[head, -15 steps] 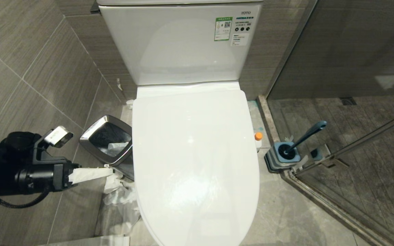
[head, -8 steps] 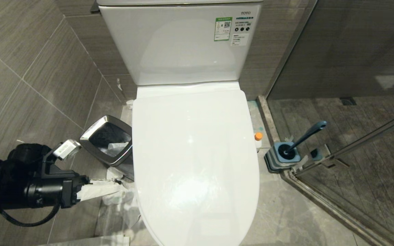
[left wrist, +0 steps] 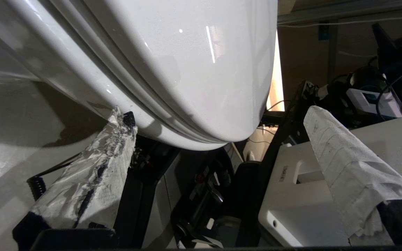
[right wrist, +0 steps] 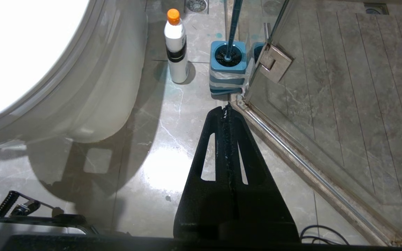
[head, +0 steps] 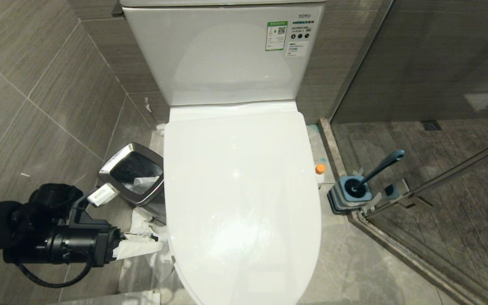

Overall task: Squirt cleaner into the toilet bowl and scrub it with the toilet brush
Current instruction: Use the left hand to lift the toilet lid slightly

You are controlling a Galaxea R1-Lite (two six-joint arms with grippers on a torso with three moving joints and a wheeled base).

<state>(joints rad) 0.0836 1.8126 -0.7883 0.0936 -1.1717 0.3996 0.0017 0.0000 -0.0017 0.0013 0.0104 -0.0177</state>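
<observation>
The toilet bowl is hidden under its closed white lid; the bowl's outer wall shows in the wrist views. My left gripper is open and empty, low beside the lid's front left edge. Its fingers are wrapped in white paper, and one tip sits close under the rim. The cleaner stands on the floor to the toilet's right. Beside it the toilet brush stands in its blue holder. My right gripper hangs shut over the floor.
A steel-rimmed waste bin stands left of the toilet, with crumpled tissue on the floor in front of it. The cistern backs the toilet. A glass shower door and its metal sill run along the right.
My left gripper has moved down and to the right, from beside the waste bin to the lid's front left edge. The right arm has not moved.
</observation>
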